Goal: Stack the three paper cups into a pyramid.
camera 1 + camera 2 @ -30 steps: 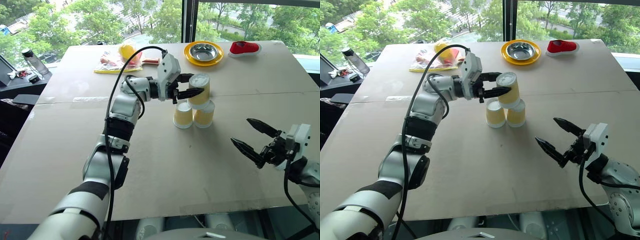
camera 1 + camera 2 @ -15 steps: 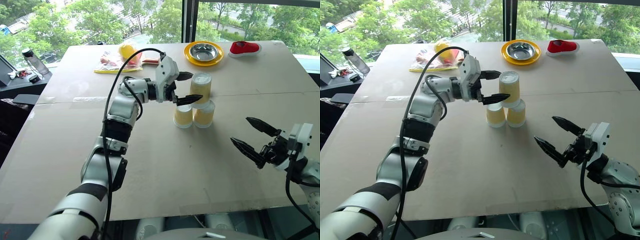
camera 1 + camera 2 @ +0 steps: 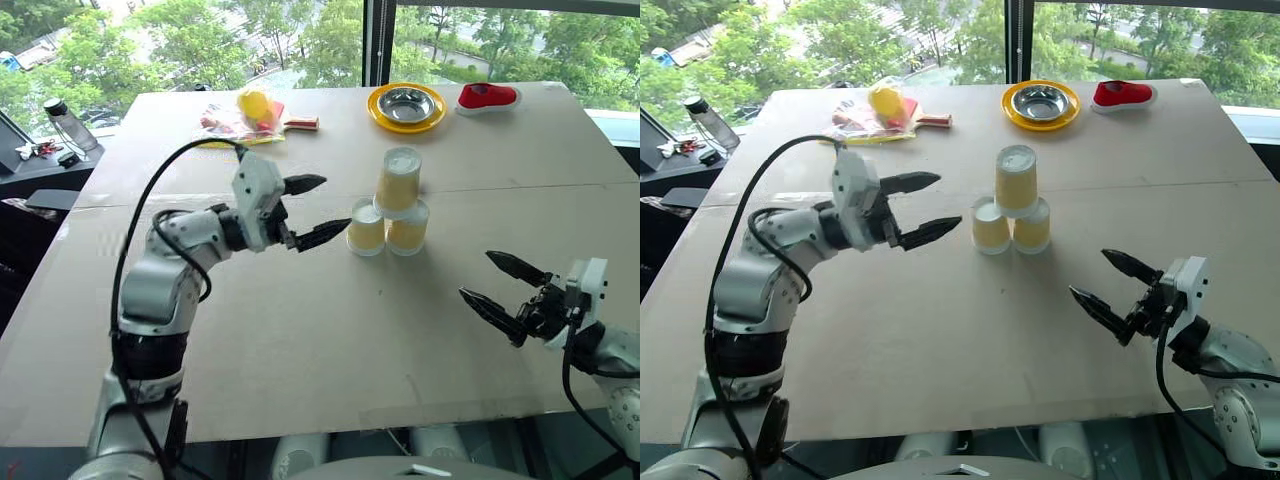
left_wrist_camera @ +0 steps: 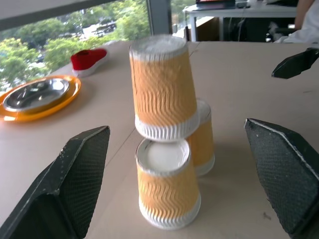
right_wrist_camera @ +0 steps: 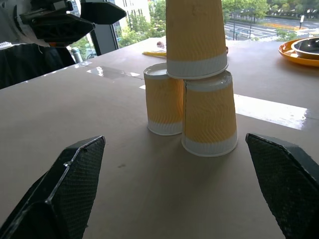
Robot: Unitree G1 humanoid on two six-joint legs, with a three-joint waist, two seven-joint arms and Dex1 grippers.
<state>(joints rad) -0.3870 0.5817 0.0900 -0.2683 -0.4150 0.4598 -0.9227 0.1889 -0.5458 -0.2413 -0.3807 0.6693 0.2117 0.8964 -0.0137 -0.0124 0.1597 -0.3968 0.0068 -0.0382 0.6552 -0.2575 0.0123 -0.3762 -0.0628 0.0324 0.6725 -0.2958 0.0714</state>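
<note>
Three yellow ribbed paper cups stand upside down as a pyramid near the table's middle. The top cup (image 3: 398, 180) rests on the left cup (image 3: 366, 228) and the right cup (image 3: 408, 230), which stand side by side. My left gripper (image 3: 337, 204) is open, level, just left of the stack and apart from it. Its wrist view looks between its fingers (image 4: 75, 174) at the top cup (image 4: 162, 87). My right gripper (image 3: 475, 275) hangs open near the front right, pointing toward the stack, with nothing in it. From there the pyramid (image 5: 194, 89) shows upright.
A yellow plate (image 3: 380, 113) holding a steel bowl sits at the back, with a red object (image 3: 489, 96) to its right. A yellow ball on a bag (image 3: 250, 108) lies at the back left. A bottle (image 3: 68, 122) stands off the table's left.
My left gripper opened, let go of the top cup and drew back to the left. The cup stays on the two lower cups. My right gripper sank slightly.
</note>
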